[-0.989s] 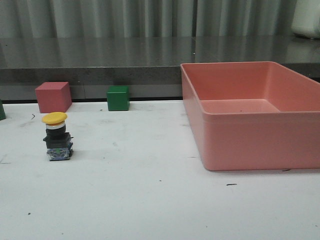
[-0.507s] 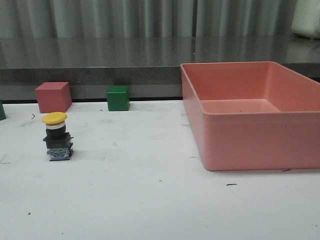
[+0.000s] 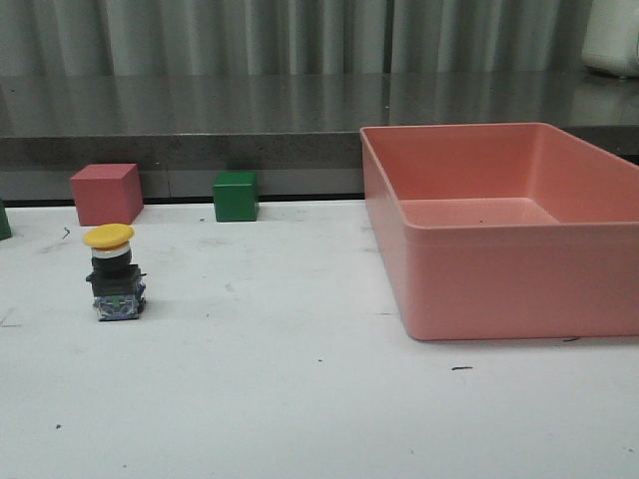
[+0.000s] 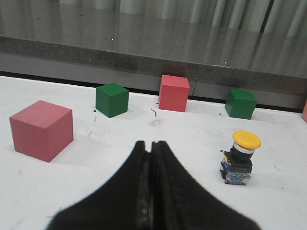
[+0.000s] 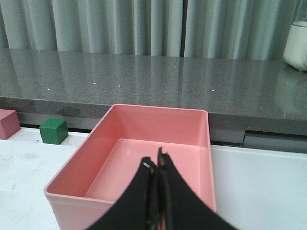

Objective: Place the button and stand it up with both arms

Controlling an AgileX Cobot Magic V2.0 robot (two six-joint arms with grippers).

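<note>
Front view: the button (image 3: 115, 275) stands upright on the white desk (image 3: 300, 399) at the left, yellow cap up, black base flat down, so it looks already stood. It sits apart from the red cube (image 3: 106, 194) and the green cube (image 3: 236, 196) behind it at the far edge. The pink bin (image 3: 509, 235) fills the right side and holds nothing visible. No arm shows here.

Left wrist view: left hand (image 4: 151, 146) has its fingers pressed together on nothing, hanging above the desk, with the button just to one side and clear of it (no contact). 2 red and 2 green cubes lie beyond.

Right wrist view: right hand (image 5: 156, 167) likewise closed and empty, poised above the bin's near wall. Judgement: both arms are pulled clear so the button can stand unaided; the task appears complete.
</note>
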